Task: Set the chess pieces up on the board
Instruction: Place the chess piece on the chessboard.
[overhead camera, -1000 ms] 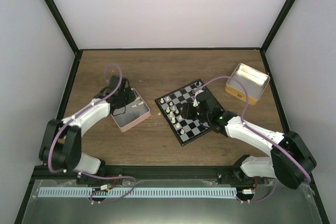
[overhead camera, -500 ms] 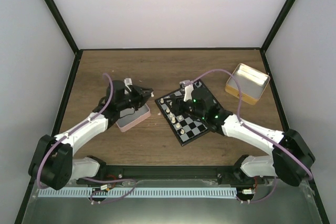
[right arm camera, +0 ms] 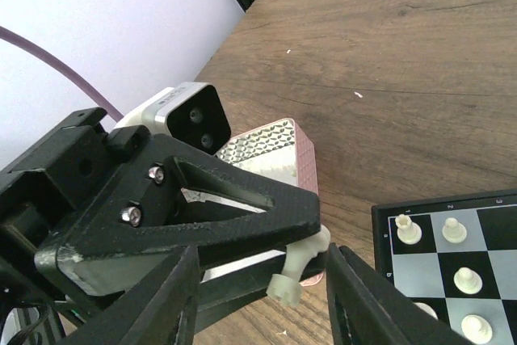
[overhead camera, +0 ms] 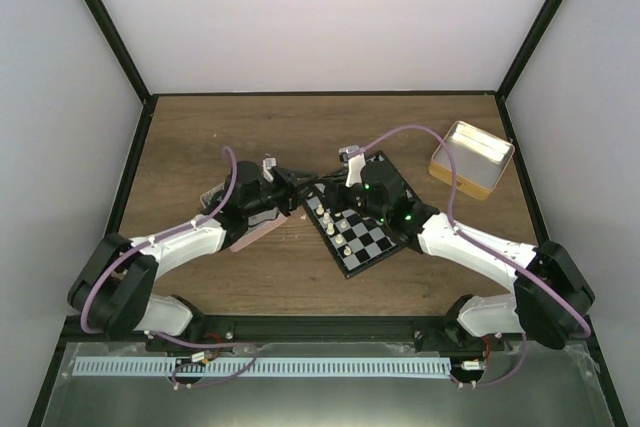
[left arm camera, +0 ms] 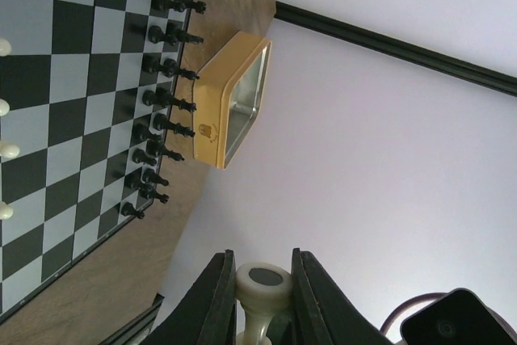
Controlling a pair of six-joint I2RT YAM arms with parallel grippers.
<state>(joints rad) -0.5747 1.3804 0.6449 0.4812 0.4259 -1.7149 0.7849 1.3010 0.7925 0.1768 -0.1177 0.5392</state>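
Left wrist view: my left gripper (left arm camera: pixel 260 258) was clamped nearly shut on a cream-white piece (left arm camera: pixel 263 290). My right gripper (right arm camera: pixel 271 296) stood apart-jawed and empty, straddling that piece. From above, the board (overhead camera: pixel 368 244) lay at four o'clock from the left gripper.

Left white arm (overhead camera: pixel 180 239) reaches inward, its black two-finger left gripper (left arm camera: pixel 260 268) pinching a cream-white chess piece (left arm camera: pixel 262 284). Right white arm (overhead camera: pixel 480 250) faces it, black right gripper (right arm camera: pixel 262 260) spread either side.

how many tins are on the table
2. A yellow tin sits to the right of the chessboard, near the back. A pink tin lies left of the chessboard, partly hidden under the left arm. No others show.
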